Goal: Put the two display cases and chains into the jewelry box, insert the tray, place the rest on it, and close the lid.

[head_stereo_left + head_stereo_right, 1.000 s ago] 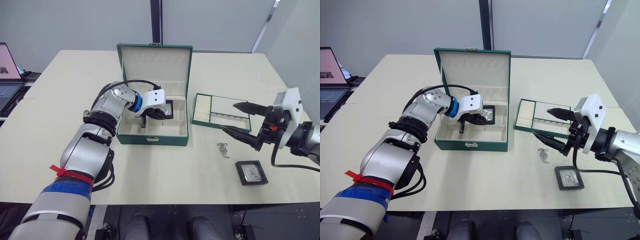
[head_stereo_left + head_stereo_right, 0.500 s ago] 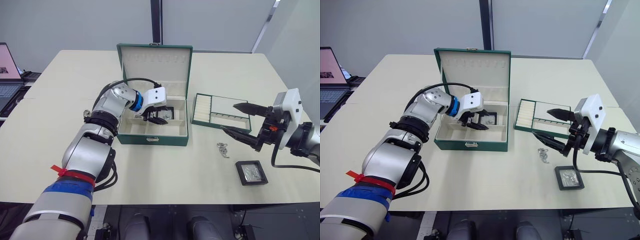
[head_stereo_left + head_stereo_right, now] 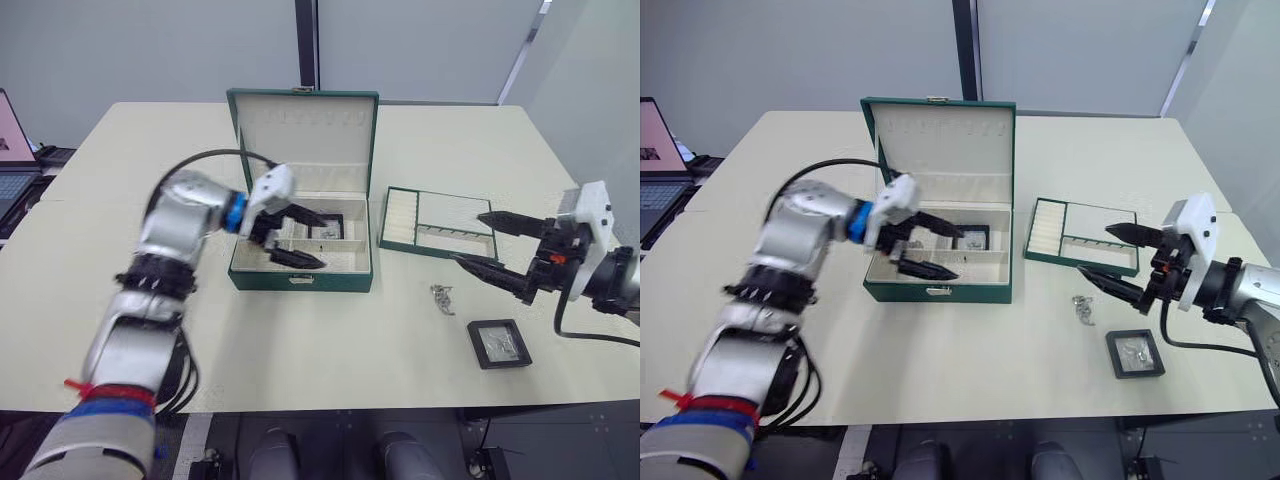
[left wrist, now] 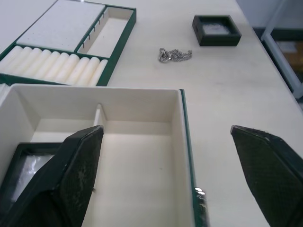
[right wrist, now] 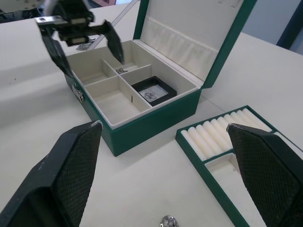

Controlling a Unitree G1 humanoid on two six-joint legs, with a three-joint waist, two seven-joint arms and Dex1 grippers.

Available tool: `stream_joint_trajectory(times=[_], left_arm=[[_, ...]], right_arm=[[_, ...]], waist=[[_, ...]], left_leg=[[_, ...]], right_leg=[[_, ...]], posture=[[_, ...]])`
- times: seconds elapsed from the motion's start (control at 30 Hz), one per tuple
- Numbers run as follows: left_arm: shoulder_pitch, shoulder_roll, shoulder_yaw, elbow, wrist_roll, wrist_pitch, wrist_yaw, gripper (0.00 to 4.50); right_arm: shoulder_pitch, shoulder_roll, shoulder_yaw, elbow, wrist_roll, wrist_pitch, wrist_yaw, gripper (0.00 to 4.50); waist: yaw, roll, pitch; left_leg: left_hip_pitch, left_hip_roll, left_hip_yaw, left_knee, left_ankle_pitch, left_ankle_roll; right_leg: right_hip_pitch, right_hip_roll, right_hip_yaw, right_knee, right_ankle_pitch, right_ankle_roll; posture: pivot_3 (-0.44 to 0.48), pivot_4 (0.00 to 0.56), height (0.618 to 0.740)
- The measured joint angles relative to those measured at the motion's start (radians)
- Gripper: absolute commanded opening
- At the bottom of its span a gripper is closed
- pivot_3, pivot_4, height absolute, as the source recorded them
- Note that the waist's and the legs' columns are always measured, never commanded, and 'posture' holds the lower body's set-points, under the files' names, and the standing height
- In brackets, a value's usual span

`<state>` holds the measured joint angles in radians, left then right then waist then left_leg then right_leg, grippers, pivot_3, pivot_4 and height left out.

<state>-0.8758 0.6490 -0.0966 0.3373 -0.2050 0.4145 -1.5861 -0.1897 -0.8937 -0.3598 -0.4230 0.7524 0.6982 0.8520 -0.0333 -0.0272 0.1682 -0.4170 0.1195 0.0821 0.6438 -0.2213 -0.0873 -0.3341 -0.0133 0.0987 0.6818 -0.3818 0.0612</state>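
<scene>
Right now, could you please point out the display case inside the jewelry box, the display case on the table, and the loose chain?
Display case in box point(image 5: 154, 91): right wrist view, clear face.
Display case on table point(image 3: 500, 343): left eye view, clear face.
Chain point(image 4: 175, 55): left wrist view, middle of the pile.

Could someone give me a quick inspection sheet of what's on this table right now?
Surface: cream table, mostly bare.
Job's things: jewelry box with lid up; one display case inside, another display case on the table; chain near it; tray beside the box.
Clutter: nothing seen.
Grippers: left gripper open above the box; right gripper open by the tray.
Cables: black cable on the left arm.
Surroundings: laptop on the left.
</scene>
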Motion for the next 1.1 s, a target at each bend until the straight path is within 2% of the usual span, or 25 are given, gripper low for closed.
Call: stream_joint_trajectory(times=[0.1, 0.27, 0.43, 0.53, 0.7, 0.9, 1.1], left_arm=[[0.127, 0.094, 0.108, -0.182, -0.092, 0.160, 0.062, 4.46], [0.329, 0.204, 0.319, -0.354, -0.190, 0.322, 0.207, 4.46], [0.548, 0.220, 0.503, -0.477, -0.233, 0.391, 0.363, 4.46], [0.650, 0.209, 0.593, -0.538, -0.244, 0.392, 0.457, 4.46], [0.783, 0.098, 0.756, -0.574, -0.229, 0.332, 0.669, 4.46], [0.912, 0.005, 0.811, -0.525, -0.172, 0.168, 0.829, 4.46], [0.950, -0.048, 0.853, -0.397, -0.168, 0.038, 0.939, 4.46]], right_arm=[[0.047, -0.002, -0.012, 0.095, -0.046, -0.050, 0.044, 4.50], [0.081, -0.003, -0.012, 0.247, -0.116, -0.143, 0.102, 4.50], [0.079, 0.000, -0.012, 0.387, -0.181, -0.218, 0.118, 4.50], [0.072, 0.006, -0.010, 0.453, -0.213, -0.264, 0.122, 4.50], [0.037, 0.059, -0.006, 0.577, -0.274, -0.362, 0.087, 4.50], [-0.006, 0.115, -0.007, 0.665, -0.318, -0.453, 0.034, 4.50], [-0.028, 0.141, -0.008, 0.737, -0.344, -0.518, 0.008, 4.50]], waist=[[0.004, 0.000, 0.000], [0.007, 0.000, 0.000], [0.005, 0.000, 0.000], [0.007, 0.000, 0.000], [0.004, 0.001, -0.002], [0.004, 0.002, -0.003], [0.005, 0.001, -0.003]], left_leg=[[0.000, 0.000, -0.001, 0.001, 0.000, 0.000], [0.001, 0.000, -0.001, 0.000, 0.000, 0.000], [0.001, 0.000, -0.001, 0.000, 0.000, 0.000], [0.001, 0.000, -0.001, -0.001, 0.000, 0.000], [0.001, 0.000, 0.000, -0.001, 0.000, 0.000], [0.002, 0.000, 0.001, -0.002, 0.000, 0.000], [0.002, -0.001, 0.001, -0.002, 0.000, 0.000]], right_leg=[[0.001, -0.001, -0.001, 0.000, 0.000, 0.000], [0.002, -0.001, 0.000, 0.000, 0.000, 0.000], [0.002, -0.001, 0.000, 0.000, 0.000, 0.000], [0.002, -0.001, -0.001, 0.000, 0.000, 0.000], [0.002, -0.001, 0.000, 0.000, 0.000, 0.000], [0.002, -0.001, 0.001, -0.001, 0.000, 0.000], [0.003, -0.002, 0.000, -0.001, 0.000, 0.000]], posture=[[0.000, 0.150, 0.740], [0.000, 0.150, 0.740], [0.000, 0.150, 0.740], [0.000, 0.150, 0.740], [0.000, 0.150, 0.740], [0.000, 0.150, 0.740], [0.000, 0.150, 0.740]])
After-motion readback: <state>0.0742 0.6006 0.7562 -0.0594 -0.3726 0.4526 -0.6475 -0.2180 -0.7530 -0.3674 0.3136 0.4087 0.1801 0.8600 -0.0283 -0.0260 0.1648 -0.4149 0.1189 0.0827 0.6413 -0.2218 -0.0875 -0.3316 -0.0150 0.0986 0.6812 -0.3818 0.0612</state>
